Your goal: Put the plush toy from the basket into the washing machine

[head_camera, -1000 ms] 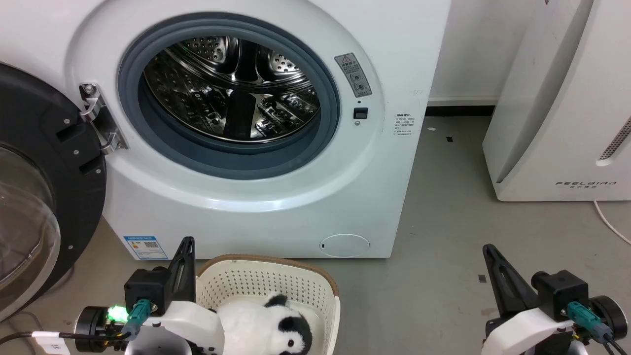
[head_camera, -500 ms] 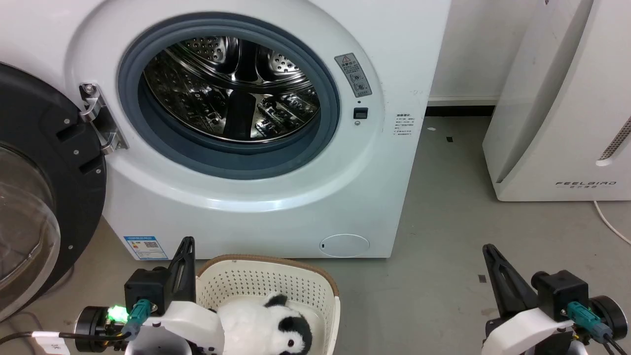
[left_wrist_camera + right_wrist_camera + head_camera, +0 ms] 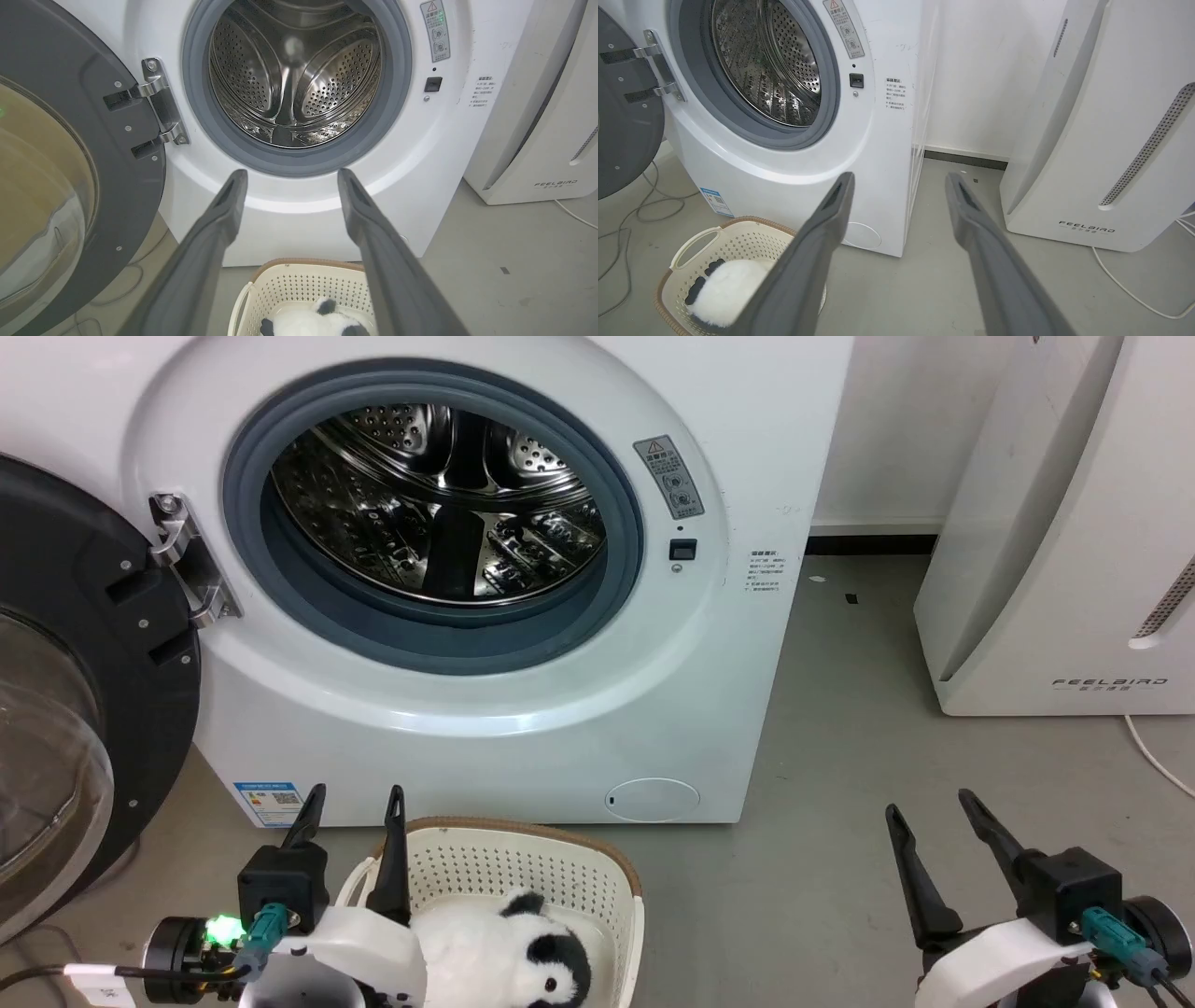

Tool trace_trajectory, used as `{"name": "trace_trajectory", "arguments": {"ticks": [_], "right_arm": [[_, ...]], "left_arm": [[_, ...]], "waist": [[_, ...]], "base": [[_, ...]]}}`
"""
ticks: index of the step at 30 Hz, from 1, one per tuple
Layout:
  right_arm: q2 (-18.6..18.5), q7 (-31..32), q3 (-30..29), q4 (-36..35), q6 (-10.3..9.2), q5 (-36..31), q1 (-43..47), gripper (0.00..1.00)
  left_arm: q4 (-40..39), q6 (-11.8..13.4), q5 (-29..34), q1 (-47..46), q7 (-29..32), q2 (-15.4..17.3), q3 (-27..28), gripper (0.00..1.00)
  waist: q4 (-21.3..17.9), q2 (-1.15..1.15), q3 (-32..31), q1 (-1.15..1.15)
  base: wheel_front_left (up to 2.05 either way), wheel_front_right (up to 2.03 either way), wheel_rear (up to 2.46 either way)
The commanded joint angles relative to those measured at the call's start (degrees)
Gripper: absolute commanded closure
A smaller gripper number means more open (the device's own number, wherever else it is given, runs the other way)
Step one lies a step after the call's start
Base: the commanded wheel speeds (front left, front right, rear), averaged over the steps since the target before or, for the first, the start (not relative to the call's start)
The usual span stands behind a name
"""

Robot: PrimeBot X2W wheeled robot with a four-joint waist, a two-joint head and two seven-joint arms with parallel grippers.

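Black and long-fingered, the left claw sits at the lower left of the head view, spread apart and empty, fingers pointing up toward the washer. One finger crosses the left wall of the basket in that view; whether it touches the plastic cannot be told. The arm's pale wrist housing hides part of the toy, and a green light glows on the wrist beside it. In the left wrist view the two fingers frame the washer's white front just under the seal, with the basket low between them.

The toy lies inside the basket, white fur uppermost, one black ear and a dark eye patch turned toward the head camera. The basket stands on the floor, just before the washer's lower front, near a blue label.

The right claw is at the lower right, also spread and empty, above bare floor and well apart from the basket. Its wrist view has the fingers pointing at the gap between the washer and a white unit marked FEELBIRD.

Farther out, the washer's door is swung open to the left on a metal hinge. A grey seal rings the shiny steel drum. A white cord trails on the floor by the unit.
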Motion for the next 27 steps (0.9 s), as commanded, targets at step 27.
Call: {"name": "trace_trajectory", "arguments": {"ticks": [27], "right_arm": [[0.0, -3.9, -0.5, -3.1, -0.01, 7.1, -2.7, 0.00]], "left_arm": [[10.1, 0.9, -0.7, -7.8, -4.0, 0.5, -1.9, 0.00]], "waist": [[-1.2, 0.00, 6.5, 0.00]], "base": [[0.00, 0.00, 0.00]]}}
